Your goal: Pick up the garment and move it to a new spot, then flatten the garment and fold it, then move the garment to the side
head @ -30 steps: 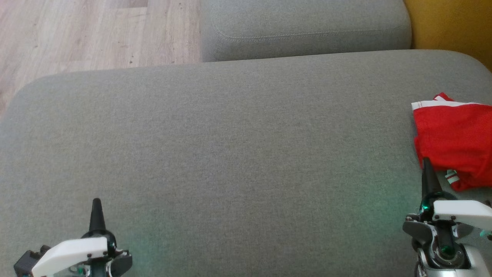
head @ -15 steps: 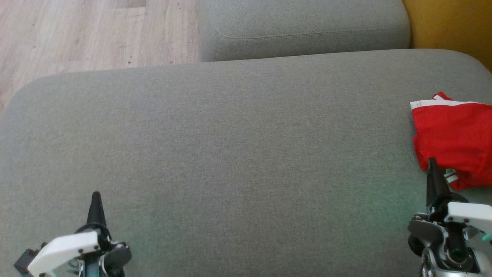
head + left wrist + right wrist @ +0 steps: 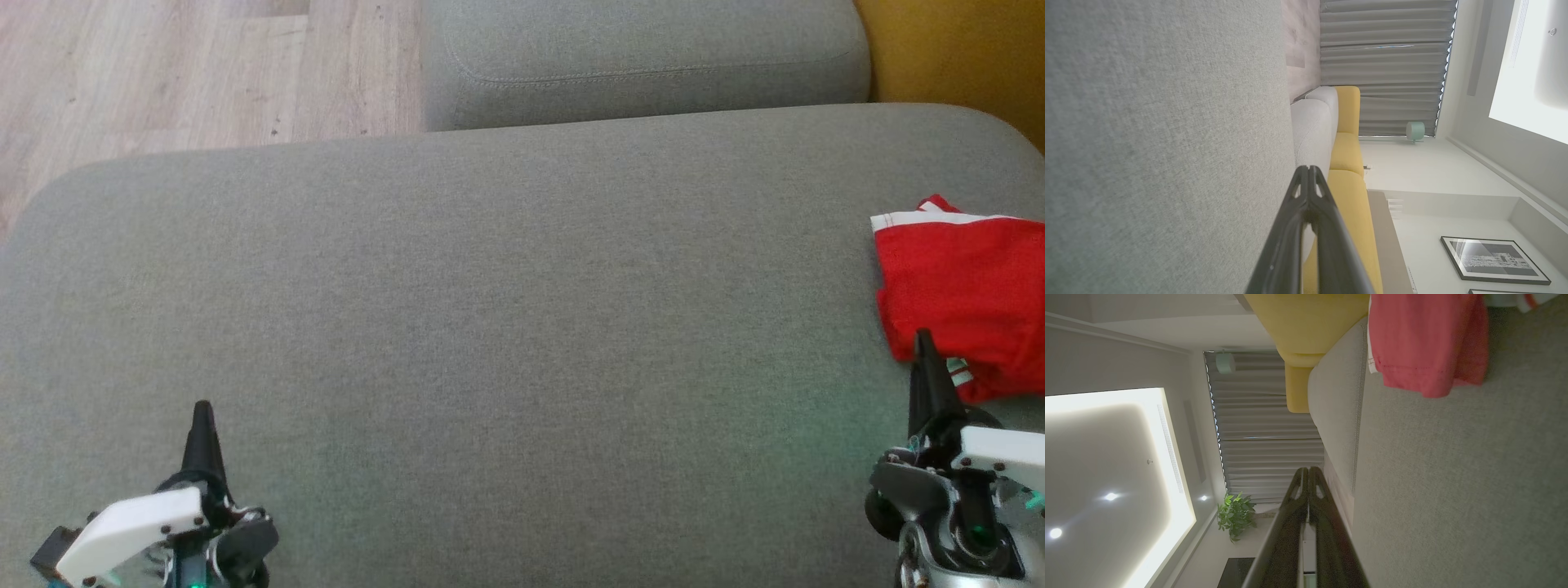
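On the cushion (image 3: 490, 327), the garment (image 3: 967, 282) lies near the right gripper (image 3: 923, 338).

A broad grey woven-fabric cushion (image 3: 490, 327) spreads beside pale wood-plank floor (image 3: 163, 73). Beyond stand a mustard-yellow upholstered sofa (image 3: 1347, 151), grey pleated curtains (image 3: 1384, 61) and a lit recessed ceiling panel (image 3: 1523, 61).

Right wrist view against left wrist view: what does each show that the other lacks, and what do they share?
Right wrist, not left: the red garment and a potted plant. Left wrist, not right: a framed picture on the wall. Both: the grey cushion, yellow sofa, grey curtains, and that arm's own gripper, left gripper and right gripper, fingers shut together.
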{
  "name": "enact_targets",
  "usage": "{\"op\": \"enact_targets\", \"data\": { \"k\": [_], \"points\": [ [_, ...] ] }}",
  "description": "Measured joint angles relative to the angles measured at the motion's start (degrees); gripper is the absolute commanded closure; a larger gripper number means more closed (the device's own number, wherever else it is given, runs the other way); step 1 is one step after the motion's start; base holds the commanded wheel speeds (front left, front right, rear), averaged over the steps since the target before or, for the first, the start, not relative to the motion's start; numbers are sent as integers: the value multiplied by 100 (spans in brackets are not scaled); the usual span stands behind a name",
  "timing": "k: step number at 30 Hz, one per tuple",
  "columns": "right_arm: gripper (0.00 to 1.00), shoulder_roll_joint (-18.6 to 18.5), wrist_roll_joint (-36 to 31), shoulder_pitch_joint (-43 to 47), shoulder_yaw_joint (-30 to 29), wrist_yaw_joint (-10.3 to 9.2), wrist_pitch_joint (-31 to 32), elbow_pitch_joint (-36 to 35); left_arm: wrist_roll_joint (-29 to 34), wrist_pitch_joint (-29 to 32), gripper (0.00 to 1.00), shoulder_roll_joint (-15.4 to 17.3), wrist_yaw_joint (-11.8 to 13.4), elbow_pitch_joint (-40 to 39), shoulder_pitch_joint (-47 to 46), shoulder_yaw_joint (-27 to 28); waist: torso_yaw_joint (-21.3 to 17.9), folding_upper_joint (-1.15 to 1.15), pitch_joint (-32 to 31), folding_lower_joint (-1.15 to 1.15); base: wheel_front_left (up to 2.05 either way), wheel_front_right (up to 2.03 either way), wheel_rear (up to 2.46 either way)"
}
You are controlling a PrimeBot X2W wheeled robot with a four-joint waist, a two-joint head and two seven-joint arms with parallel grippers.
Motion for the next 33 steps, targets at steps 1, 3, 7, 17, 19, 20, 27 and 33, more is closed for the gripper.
{"op": "enact_targets", "data": {
  "k": [1, 3, 7, 17, 19, 20, 27, 33],
  "points": [
    [100, 0, 0, 0, 0, 0, 0, 0, 0, 0, 100, 0, 0, 0, 0, 0, 0, 0, 0, 0, 0, 0, 0],
    [100, 0, 0, 0, 0, 0, 0, 0, 0, 0, 100, 0, 0, 0, 0, 0, 0, 0, 0, 0, 0, 0, 0],
    [100, 0, 0, 0, 0, 0, 0, -1, 0, 0, 100, 0, 0, 0, 0, 0, 0, 0, 0, 0, 0, 0, 0],
    [100, 0, 0, 0, 0, 0, 0, -1, 0, 0, 100, 0, 0, 0, 0, 0, 0, 0, 0, 0, 0, 0, 0],
    [100, 0, 0, 0, 0, 0, 0, -1, 0, 0, 100, 0, 0, 0, 0, 0, 0, 0, 0, 0, 0, 0, 0],
    [100, 0, 0, 0, 0, 0, 0, -1, 0, 0, 100, 0, 0, 0, 0, 0, 0, 0, 0, 0, 0, 0, 0],
    [100, 0, 0, 0, 0, 0, 0, -2, 0, 0, 100, 0, 0, 0, 0, 1, 0, 0, 0, 0, 0, 0, 0],
    [100, 0, 0, 0, 0, 0, 0, -2, 0, 0, 100, 0, 0, 0, 0, 1, 0, 0, 0, 0, 0, 0, 0]
  ]
}}
